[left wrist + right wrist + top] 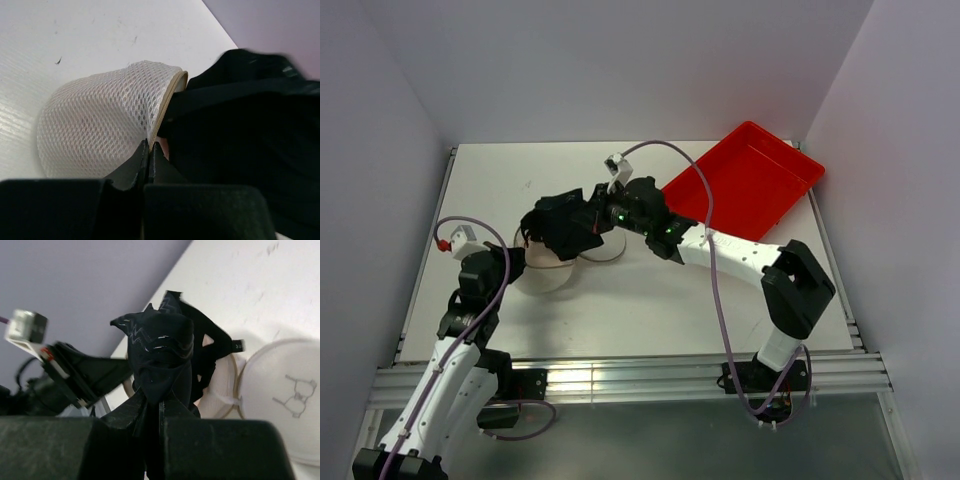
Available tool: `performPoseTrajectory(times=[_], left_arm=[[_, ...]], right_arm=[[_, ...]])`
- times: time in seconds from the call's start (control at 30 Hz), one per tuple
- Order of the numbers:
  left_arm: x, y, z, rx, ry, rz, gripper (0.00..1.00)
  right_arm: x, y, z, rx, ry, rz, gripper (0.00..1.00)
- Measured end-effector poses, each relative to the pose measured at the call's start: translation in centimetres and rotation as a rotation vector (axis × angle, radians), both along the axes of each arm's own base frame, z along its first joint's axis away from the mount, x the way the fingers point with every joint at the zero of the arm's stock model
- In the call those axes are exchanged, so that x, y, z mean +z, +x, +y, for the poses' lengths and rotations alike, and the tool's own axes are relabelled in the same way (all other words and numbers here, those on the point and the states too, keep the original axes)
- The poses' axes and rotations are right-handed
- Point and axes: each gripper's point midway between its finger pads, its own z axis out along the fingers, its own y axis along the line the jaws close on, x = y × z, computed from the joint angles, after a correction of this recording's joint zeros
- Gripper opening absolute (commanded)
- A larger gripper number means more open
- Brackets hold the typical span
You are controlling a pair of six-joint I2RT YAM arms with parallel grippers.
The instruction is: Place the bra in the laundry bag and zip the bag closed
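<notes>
The left arm rises from the near left corner and bends in toward the middle of the table [620,310]. Its left claw [149,154] is raised well above the surface, fingers pressed together on the beige rim of the bag [95,130]. The right arm folds at its elbow on the right and stretches left across the table. The right claw [160,407] is clamped on the bra [160,347], holding it bunched against the bag's mouth; whether any of it is inside cannot be told.

The bag lies on its side left of centre, a domed, see-through white honeycomb mesh with a stiff round edge bound in pale tape. Its flat round lid [292,390] lies open on the table just beside the rim, marked with a thin dark squiggle. The bra is soft black cloth, crumpled, with narrow straps and small pale stitches.

A shallow red tray [745,180] sits askew at the far right, well apart from the bag. From above, the bra and right wrist cover much of the bag
</notes>
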Motion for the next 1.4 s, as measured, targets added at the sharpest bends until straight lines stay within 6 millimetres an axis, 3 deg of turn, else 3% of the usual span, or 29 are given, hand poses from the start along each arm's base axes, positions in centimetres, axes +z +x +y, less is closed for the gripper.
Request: performPoseTrajectory(times=[0.17,0.37,0.63,0.8,0.87,0.97,1.07,1.13,1.23,1.4], left_arm=[[-0.3,0.2,-0.1,-0.003,0.001,0.009,0.0],[1.1,0.9,-2.2,-0.107,-0.046,-0.071,0.0],[3.1,0.2,-8.0,-0.374,-0.093,-0.163,0.0],[5.1,-1.0,-8.7,-0.427,-0.096,-0.245,0.0],[4.9,-1.4,-8.7,-0.443,-0.087,-0.263,0.0],[3.0,-1.9,-8.8,-0.459,-0.082,-0.249,0.0],[0.1,-2.5,-9.0,-0.48,-0.084,-0.197,0.0],[-0.8,-2.8,-9.2,-0.493,-0.088,-0.179,0.0],[-0.1,-2.9,-9.7,-0.522,-0.098,-0.209,0.0],[1.8,-2.8,-10.7,-0.574,-0.128,-0.287,0.0]], right_arm=[[-3.9,-1.2,-0.2,0.032,-0.036,0.083,0.0],[-4.1,-2.4,0.2,0.088,-0.037,0.095,0.0],[-6.6,-3.7,-0.9,0.092,-0.092,0.143,0.0],[-7.0,-3.6,-0.2,0.099,-0.105,0.16,0.0],[-7.4,-3.2,0.8,0.106,-0.11,0.168,0.0],[-8.9,-3.2,2.4,0.115,-0.135,0.183,0.0],[-10.8,-4.6,3.0,0.133,-0.168,0.222,0.0],[-11.3,-5.3,2.8,0.136,-0.177,0.234,0.0],[-10.9,-6.0,2.5,0.139,-0.168,0.235,0.0],[-10.3,-5.4,2.7,0.108,-0.144,0.225,0.0]])
